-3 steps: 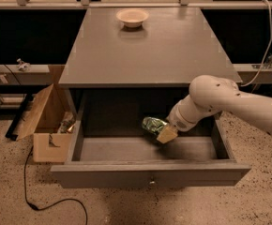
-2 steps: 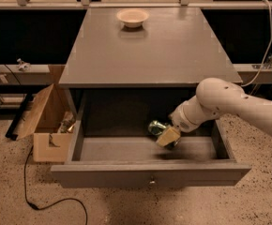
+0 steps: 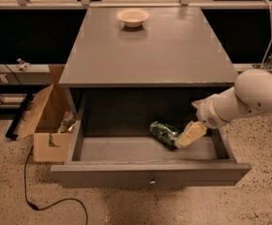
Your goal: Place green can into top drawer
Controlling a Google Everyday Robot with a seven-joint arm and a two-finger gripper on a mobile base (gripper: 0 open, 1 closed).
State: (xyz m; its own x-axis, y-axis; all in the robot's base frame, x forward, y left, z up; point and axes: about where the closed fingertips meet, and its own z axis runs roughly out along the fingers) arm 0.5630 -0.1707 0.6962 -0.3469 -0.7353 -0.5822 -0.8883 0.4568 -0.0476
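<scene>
The green can (image 3: pixel 163 132) lies tilted inside the open top drawer (image 3: pixel 147 174), toward the right of the drawer's floor, with its lower right end against my gripper. My gripper (image 3: pixel 183 139) is inside the drawer at the right, touching that end of the can. The white arm (image 3: pixel 248 97) comes in from the right edge over the drawer's right wall. The gripper is open and does not grip the can.
A pale round bowl (image 3: pixel 133 17) sits at the back of the grey cabinet top (image 3: pixel 150 55). An open cardboard box (image 3: pixel 44 125) stands on the floor left of the drawer. A black cable (image 3: pixel 42 205) runs over the floor at the front left.
The arm and gripper have moved right and up inside the drawer. The can has shifted a little right and lower.
</scene>
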